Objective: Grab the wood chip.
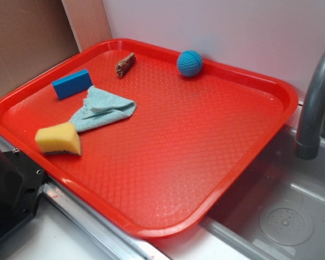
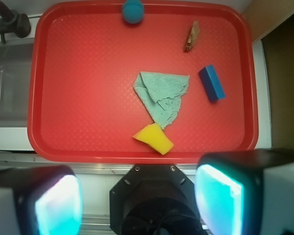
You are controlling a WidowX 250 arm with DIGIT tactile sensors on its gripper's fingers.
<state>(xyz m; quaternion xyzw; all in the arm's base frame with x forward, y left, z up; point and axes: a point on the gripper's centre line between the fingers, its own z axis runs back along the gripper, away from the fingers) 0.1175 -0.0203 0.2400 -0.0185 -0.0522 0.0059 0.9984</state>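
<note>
The wood chip (image 1: pixel 125 64) (image 2: pixel 191 36) is a small brown bark-like piece lying near the far edge of the red tray (image 1: pixel 168 162) (image 2: pixel 88 98), untouched. In the wrist view my gripper (image 2: pixel 139 201) hangs high above the robot's base, back from the tray's near edge, far from the chip. Its two pads (image 2: pixel 59 205) stand wide apart with nothing between them, so it is open. The exterior view does not show the fingers, only a black part of the robot (image 1: pixel 8 184) at the lower left.
On the tray lie a blue block (image 1: pixel 72 84) (image 2: pixel 211 83), a crumpled teal cloth (image 1: pixel 102 110) (image 2: pixel 162 94), a yellow sponge wedge (image 1: pixel 58 139) (image 2: pixel 154 138) and a blue ball (image 1: pixel 189 63) (image 2: pixel 133 11). A grey sink (image 1: pixel 284 211) with a faucet (image 1: pixel 314 108) adjoins the tray.
</note>
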